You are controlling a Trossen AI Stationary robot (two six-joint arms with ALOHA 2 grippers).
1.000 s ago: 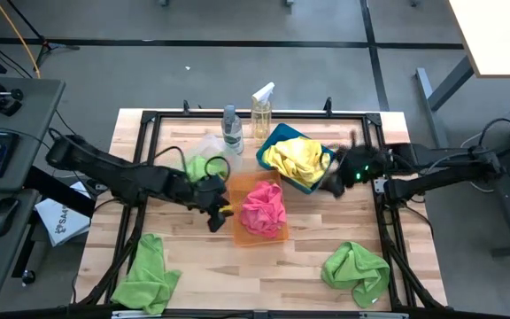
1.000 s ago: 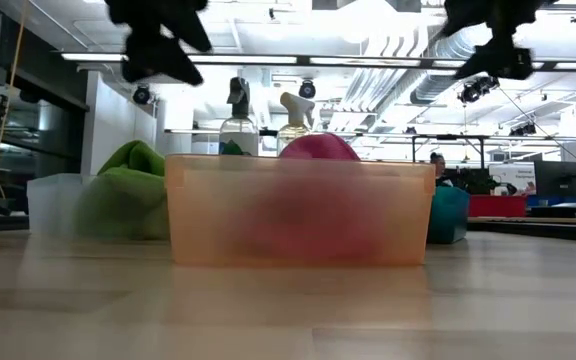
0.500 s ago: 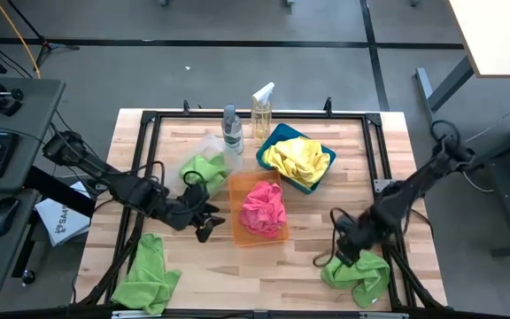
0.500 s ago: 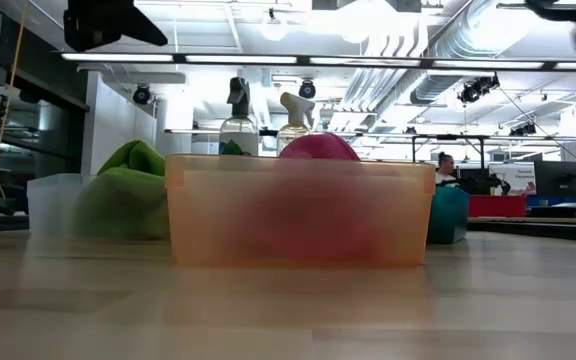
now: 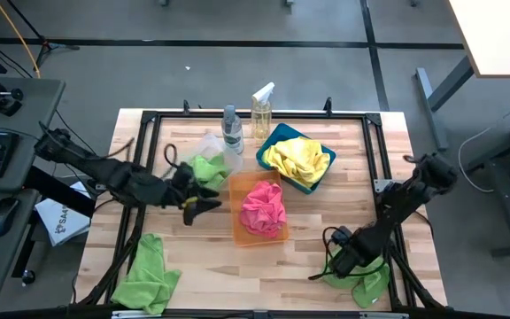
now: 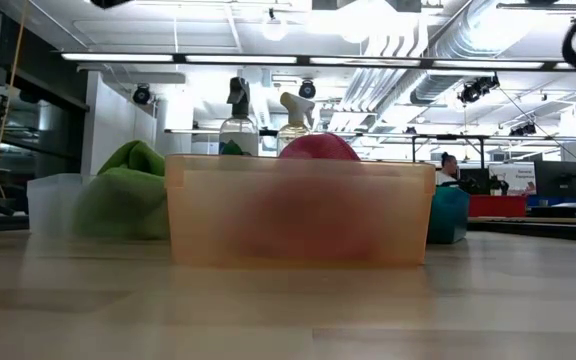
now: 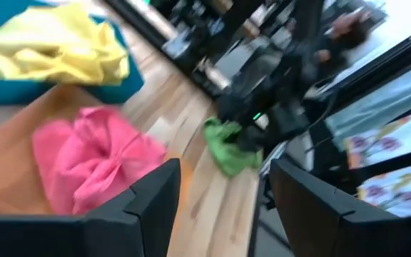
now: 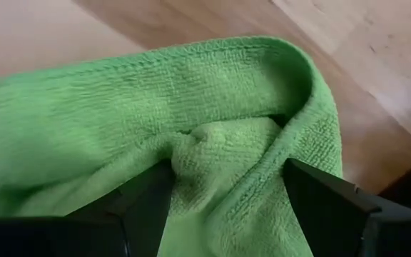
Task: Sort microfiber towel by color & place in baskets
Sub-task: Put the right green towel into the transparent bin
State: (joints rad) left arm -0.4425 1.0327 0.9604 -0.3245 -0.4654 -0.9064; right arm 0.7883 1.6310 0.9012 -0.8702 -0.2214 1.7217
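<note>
My right tool (image 8: pixel 223 214) is spread wide over the green towel (image 8: pixel 191 128) at the worktop's front right corner. My left tool (image 5: pixel 195 206), also open, holds nothing beside the orange bin (image 5: pixel 237 232).

left arm: reaches in from the table's left edge; left gripper (image 5: pixel 193 205) mid-table, fingers (image 7: pixel 152 207) spread | right arm: folded along the right edge; right gripper (image 5: pixel 336 263) low at front right, fingers (image 8: pixel 145 207) parted
</note>
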